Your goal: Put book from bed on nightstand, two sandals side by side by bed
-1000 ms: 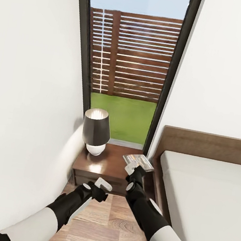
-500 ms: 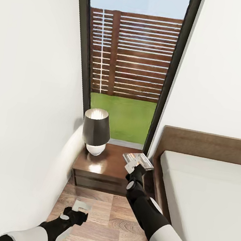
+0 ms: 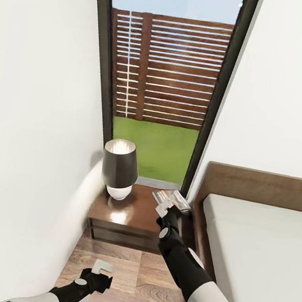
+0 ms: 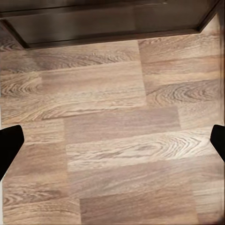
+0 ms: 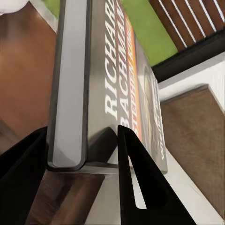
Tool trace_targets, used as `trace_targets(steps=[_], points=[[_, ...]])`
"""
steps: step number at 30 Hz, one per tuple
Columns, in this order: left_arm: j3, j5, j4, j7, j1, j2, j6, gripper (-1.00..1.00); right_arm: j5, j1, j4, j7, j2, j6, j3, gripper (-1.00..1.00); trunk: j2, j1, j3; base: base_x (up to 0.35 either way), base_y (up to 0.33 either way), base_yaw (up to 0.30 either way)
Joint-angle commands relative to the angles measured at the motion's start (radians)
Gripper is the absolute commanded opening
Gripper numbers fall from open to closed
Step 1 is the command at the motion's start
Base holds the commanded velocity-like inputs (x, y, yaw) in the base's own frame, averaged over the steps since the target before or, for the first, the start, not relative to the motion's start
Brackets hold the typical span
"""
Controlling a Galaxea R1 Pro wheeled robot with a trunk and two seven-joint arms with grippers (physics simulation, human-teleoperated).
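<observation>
I am on the book step: my right gripper [image 3: 165,209] is clamped on the book [image 3: 172,200], one finger on each side of its lower edge, as the right wrist view shows with the paperback [image 5: 101,89] pinched between the dark fingers [image 5: 133,183]. In the head view the book hangs over the right-hand edge of the nightstand [image 3: 132,213], beside the lamp [image 3: 119,168] and close to the headboard of the bed [image 3: 254,234]. I cannot tell whether it touches the top yet. I judge the next move is to bring it a little further over the wood, lower it flat, and only then open; a release too near the edge could tip it off. My left gripper [image 3: 98,270] hangs low over the wood floor [image 4: 112,136], its fingers spread wide and holding nothing.
</observation>
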Motion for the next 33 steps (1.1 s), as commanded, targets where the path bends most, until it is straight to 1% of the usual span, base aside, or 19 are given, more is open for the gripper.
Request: trace_targets(steps=[1,3,8,12,15,17,18,21,29,33], points=[[-0.008,0.007,0.001,-0.005,-0.001,-0.002,-0.003,1.0,0.005,-0.001,-0.001,-0.002,0.0,0.005,0.003,-1.0,-0.001,0.001,-0.001,0.329,0.0,0.154],[-0.008,0.008,0.001,-0.025,-0.001,-0.003,-0.001,1.0,0.005,-0.001,0.0,-0.003,0.0,0.001,0.003,-1.0,-0.001,0.001,-0.001,0.332,0.0,0.187],[-0.007,0.009,0.001,-0.044,0.0,-0.004,0.0,1.0,0.01,-0.001,0.006,-0.005,0.0,-0.012,0.004,-1.0,-0.001,0.001,-0.001,0.335,0.0,0.104],[-0.007,0.009,0.001,-0.048,0.0,-0.004,0.0,1.0,0.013,-0.001,0.051,-0.021,0.002,-0.032,0.006,-1.0,-0.001,0.001,-0.001,0.337,0.0,0.019],[-0.008,0.009,0.001,-0.049,0.0,-0.005,0.0,1.0,0.011,-0.001,0.127,-0.055,0.003,-0.059,0.007,-1.0,-0.001,0.001,-0.001,0.337,0.0,0.006],[-0.008,0.009,0.001,-0.049,0.0,-0.006,0.001,1.0,0.008,-0.001,0.237,-0.102,0.004,-0.115,0.007,-1.0,-0.001,0.001,-0.001,0.337,0.0,0.002],[-0.008,0.009,0.001,-0.049,0.0,-0.006,0.001,1.0,0.008,-0.001,0.27,-0.117,0.005,-0.132,0.006,-1.0,-0.001,0.001,-0.001,0.331,0.0,0.001],[-0.008,0.009,0.001,-0.046,0.0,-0.006,0.002,1.0,0.007,-0.001,0.316,-0.135,0.005,-0.154,0.004,-1.0,-0.001,0.001,-0.001,0.232,0.0,0.001],[-0.008,0.009,0.001,-0.042,0.0,-0.009,0.002,1.0,0.006,-0.001,0.341,-0.145,0.004,-0.164,0.002,-1.0,-0.001,0.001,-0.001,0.056,0.0,0.0],[-0.008,0.009,0.001,-0.04,0.0,-0.011,0.002,1.0,0.004,-0.001,0.343,-0.148,0.004,-0.181,0.0,-1.0,-0.029,0.016,-0.014,0.005,0.0,0.0]])
